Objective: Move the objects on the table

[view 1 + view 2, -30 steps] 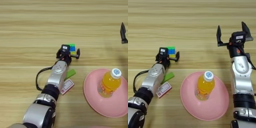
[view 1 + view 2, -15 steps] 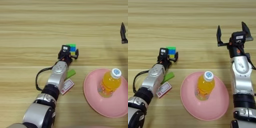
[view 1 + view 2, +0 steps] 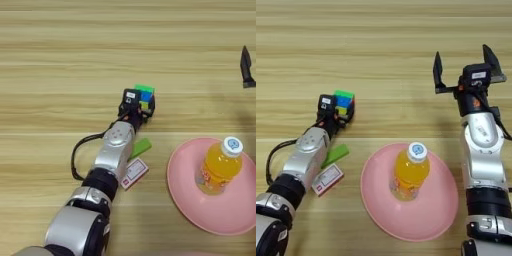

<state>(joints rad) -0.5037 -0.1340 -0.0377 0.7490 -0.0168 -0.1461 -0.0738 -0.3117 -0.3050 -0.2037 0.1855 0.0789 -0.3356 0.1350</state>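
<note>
A multicoloured puzzle cube [image 3: 344, 100] sits on the wooden table [image 3: 60, 60] left of centre. My left gripper [image 3: 142, 103] reaches to it from below and is shut on it, with black fingers on either side. Beside the left forearm lie a green block [image 3: 336, 154] and a flat red-and-white packet [image 3: 327, 178]. An orange drink bottle [image 3: 411, 170] with a white cap stands upright on a pink plate [image 3: 376, 210]. My right gripper [image 3: 463, 65] is held up at the far right, open, with nothing between its spread fingers [image 3: 437, 75].
The pink plate [image 3: 185, 200] fills the near right of the table. A black cable [image 3: 77, 155] loops out from the left forearm. Bare wood spans the far half of the table.
The left gripper's outer finger has drawn in against the cube's right side. The right arm, bottle, block and packet have stayed put.
</note>
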